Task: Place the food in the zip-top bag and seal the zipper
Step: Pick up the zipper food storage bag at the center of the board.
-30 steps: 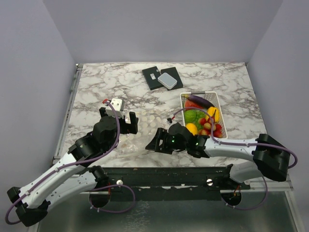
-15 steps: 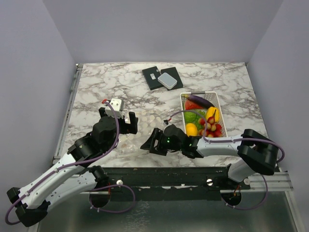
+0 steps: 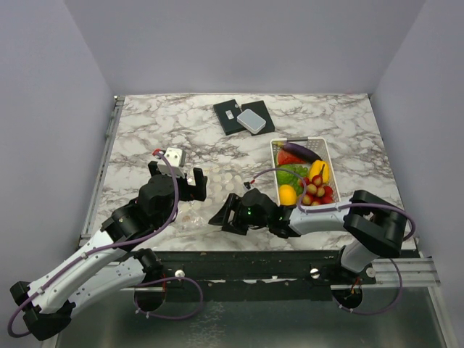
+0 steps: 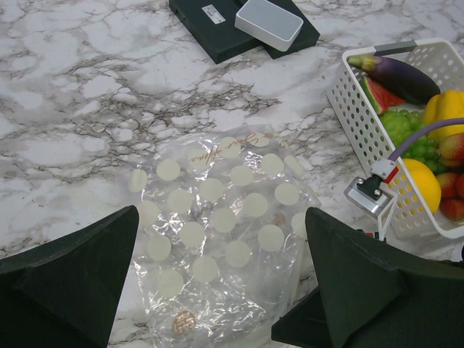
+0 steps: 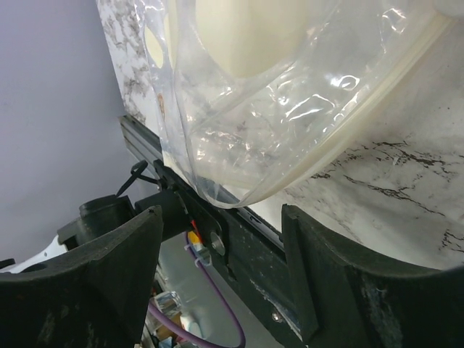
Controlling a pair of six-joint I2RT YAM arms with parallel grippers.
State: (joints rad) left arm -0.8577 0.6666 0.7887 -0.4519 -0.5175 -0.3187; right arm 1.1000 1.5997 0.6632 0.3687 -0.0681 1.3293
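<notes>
The zip-top bag (image 4: 217,232), clear with white dots, lies flat and crumpled on the marble, and nothing shows inside it. My left gripper (image 4: 217,290) hovers over its near end, open wide, one finger on each side. In the top view my right gripper (image 3: 223,212) lies low at the bag's (image 3: 216,185) right edge. The right wrist view shows the right gripper (image 5: 225,268) open, with the zipper (image 5: 348,123) strip and a bag corner just ahead of its fingertips (image 5: 109,261), untouched. The food sits in a white basket (image 4: 341,109): eggplant (image 4: 402,72), lemon (image 4: 420,185), grapes (image 4: 406,127), watermelon slice (image 4: 377,94), strawberries (image 4: 453,145).
Two black cases with a white box (image 3: 251,119) on them lie at the back centre. The basket (image 3: 299,140) stands right of the bag, close to the right arm. The table's front edge and a dark rail (image 5: 290,290) lie directly below the right gripper.
My right gripper has slid left along the front of the table, up to the bag's edge. The left gripper and the bag have stayed put.
</notes>
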